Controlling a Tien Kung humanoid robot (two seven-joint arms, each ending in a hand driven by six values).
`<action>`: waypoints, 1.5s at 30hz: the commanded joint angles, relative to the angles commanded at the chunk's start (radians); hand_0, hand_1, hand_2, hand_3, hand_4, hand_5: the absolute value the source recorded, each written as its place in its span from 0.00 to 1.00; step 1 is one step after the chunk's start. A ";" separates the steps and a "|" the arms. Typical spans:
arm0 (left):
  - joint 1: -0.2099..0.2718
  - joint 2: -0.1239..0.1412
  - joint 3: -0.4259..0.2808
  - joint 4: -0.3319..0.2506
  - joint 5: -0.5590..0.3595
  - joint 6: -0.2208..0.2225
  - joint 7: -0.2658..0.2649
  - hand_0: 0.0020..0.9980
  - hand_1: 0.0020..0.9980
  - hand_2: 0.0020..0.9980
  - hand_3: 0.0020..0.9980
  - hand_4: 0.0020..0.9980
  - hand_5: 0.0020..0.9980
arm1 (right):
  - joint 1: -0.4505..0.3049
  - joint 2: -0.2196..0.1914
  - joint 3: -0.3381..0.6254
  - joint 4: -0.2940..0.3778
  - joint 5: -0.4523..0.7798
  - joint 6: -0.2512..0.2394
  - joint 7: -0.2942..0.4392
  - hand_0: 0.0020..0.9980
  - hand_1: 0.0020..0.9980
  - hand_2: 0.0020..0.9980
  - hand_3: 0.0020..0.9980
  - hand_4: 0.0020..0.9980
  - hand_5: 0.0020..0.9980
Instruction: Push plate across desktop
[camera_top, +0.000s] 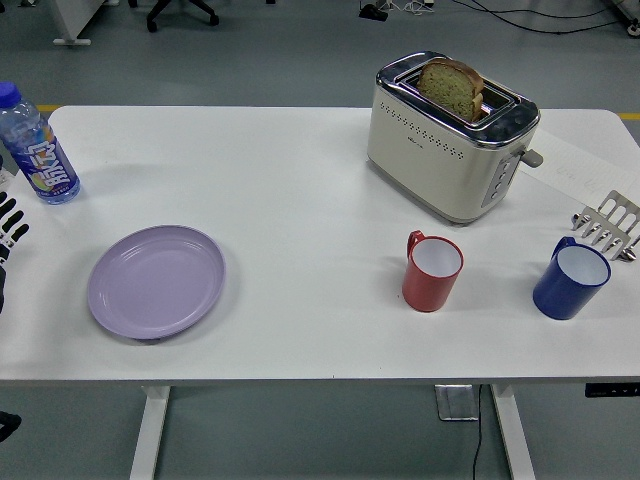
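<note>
The plate (156, 281) sits on the left part of the white table (300, 180), lilac, round, flat on its base, with nothing on it. It lies closer to the near edge than the far one.

At the far left edge, the left robot hand (9, 228) just pokes into view: a few black fingers with white bands, over the table's left edge and well short of the plate. Nothing is in them that shows, and though little of the hand is visible, it is open. The right robot hand does not appear at all.

Behind the hand, at the table's back left corner, a water bottle (36, 147) stands upright, blue cap, blue and white label, apart from the plate.

Over on the right, a cream and chrome toaster (450, 140) stands angled near the far edge, with a slice of brown bread (451, 88) sticking up out of one slot. In front of it stands a red mug (432, 271), white inside, handle turned toward the toaster. Further right is a blue mug (571, 279), also white inside. Just behind the blue mug, at the right edge, lies a metal rack (608, 224) with prongs.

The plate is well apart from both mugs and the toaster.
</note>
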 joint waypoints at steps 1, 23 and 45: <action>-0.001 -0.002 0.003 0.004 -0.003 0.000 -0.004 0.87 0.90 0.92 0.90 0.54 1.00 | 0.000 0.000 0.000 0.000 -0.001 0.000 0.000 0.60 0.54 0.64 0.62 0.14 0.36; -0.013 -0.055 0.099 0.065 -0.010 0.004 -0.032 0.86 0.90 0.92 0.89 0.52 1.00 | 0.002 0.003 -0.005 0.000 -0.005 0.002 -0.001 0.60 0.54 0.64 0.62 0.14 0.36; -0.046 -0.103 0.154 0.087 -0.024 0.003 -0.040 0.86 0.89 0.91 0.87 0.51 1.00 | 0.007 0.004 -0.007 0.000 -0.009 0.004 -0.001 0.60 0.54 0.64 0.62 0.13 0.36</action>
